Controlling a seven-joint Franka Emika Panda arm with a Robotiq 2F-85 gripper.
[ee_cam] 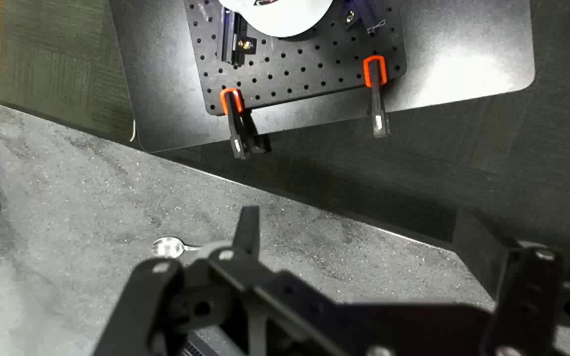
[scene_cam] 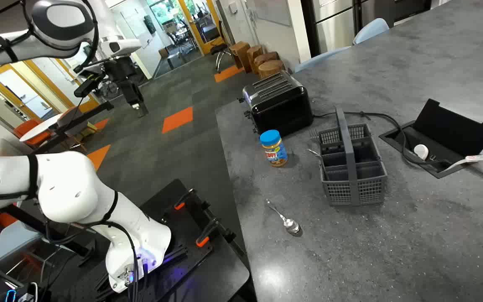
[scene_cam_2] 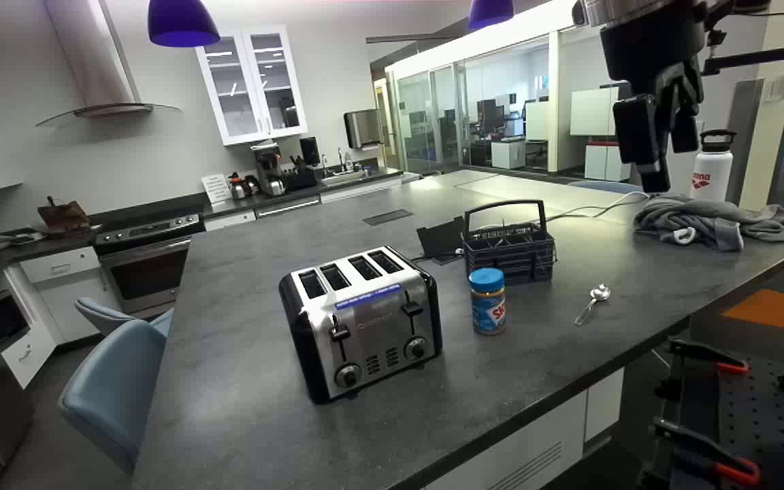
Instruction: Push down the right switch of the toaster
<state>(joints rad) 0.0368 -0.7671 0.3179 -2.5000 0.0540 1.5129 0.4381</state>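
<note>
Steel fronts the toaster (scene_cam_2: 373,333), which stands near the edge of the grey table (scene_cam_2: 229,415). Its face is turned outward to that edge, presumably so the right lever (scene_cam_2: 412,308) and left lever (scene_cam_2: 340,333) can be got at without reaching over anything. Both levers seem to sit high, so I judge the push not yet done. A cord (scene_cam: 364,114) trails back past the basket (scene_cam: 357,193) to an open hatch (scene_cam: 455,130), whose flap is likely tipped up to let the plug in. The jar (scene_cam_2: 488,303) stands upright just beside the toaster on the right lever's side; a wide approach might knock it. Orange-tipped clamps (ee_cam: 376,94) bite on a drilled board (ee_cam: 295,74), probably so nothing mounted there shifts under load.

The gripper (ee_cam: 356,225) grasps nothing: its fingers (ee_cam: 248,232) are spread wide, with table and floor (ee_cam: 413,163) showing between them in the wrist view, where I cannot make out the toaster. High up, it hangs well apart from its target. In an exterior view the toaster (scene_cam_2: 373,333) lies toward 8 o'clock from the jaws, and lower; in an exterior view the toaster (scene_cam: 281,102) is toward 3 o'clock. Drawing the fingers together before pressing would probably give a firmer, narrower tip.
</note>
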